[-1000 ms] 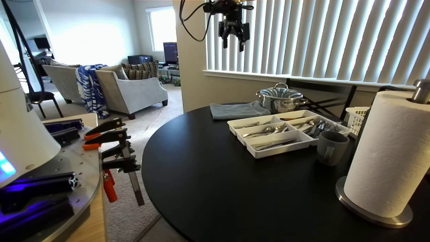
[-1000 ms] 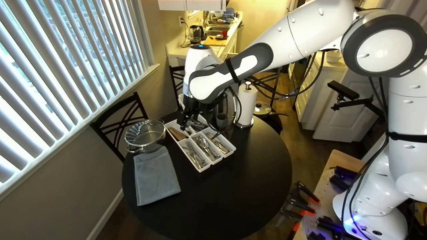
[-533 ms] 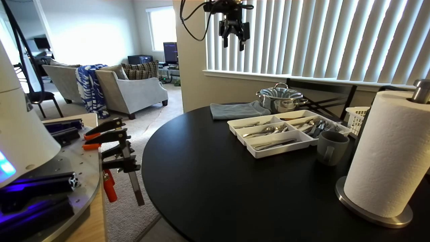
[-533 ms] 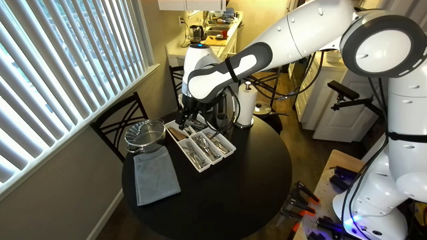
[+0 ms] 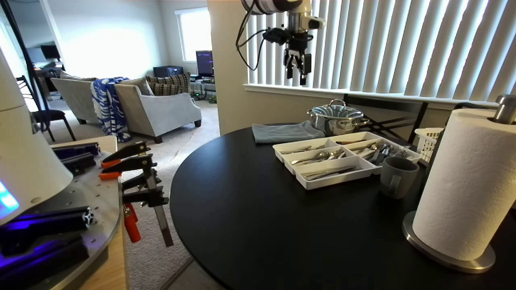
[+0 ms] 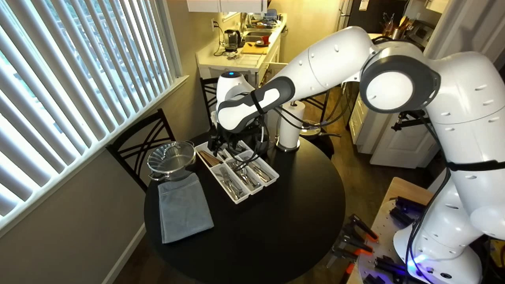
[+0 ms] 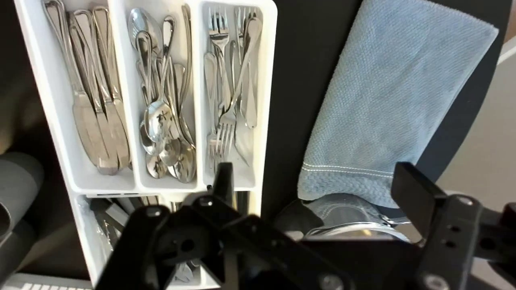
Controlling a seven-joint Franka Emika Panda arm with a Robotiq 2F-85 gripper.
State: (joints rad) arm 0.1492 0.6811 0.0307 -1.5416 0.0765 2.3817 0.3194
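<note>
Your gripper (image 7: 316,181) hangs well above the worktop (image 5: 258,225), fingers (image 7: 223,179) spread wide, nothing between them. Below you, wrist view: white cutlery tray (image 7: 263,100) with knives (image 7: 94,129), spoons (image 7: 160,117) and forks (image 7: 228,117) in separate compartments, folded blue-grey cloth (image 7: 385,96) beside it with a gap, lidded pot (image 5: 338,123) just beside the cloth's end. Grey mug (image 5: 399,177) stands near the tray, on the side away from the cloth.

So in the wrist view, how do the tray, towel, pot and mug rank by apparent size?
1. Tray
2. Towel
Pot and mug: both smaller, order unsure; the gripper covers part of the pot, the picture's edge cuts off the mug.
</note>
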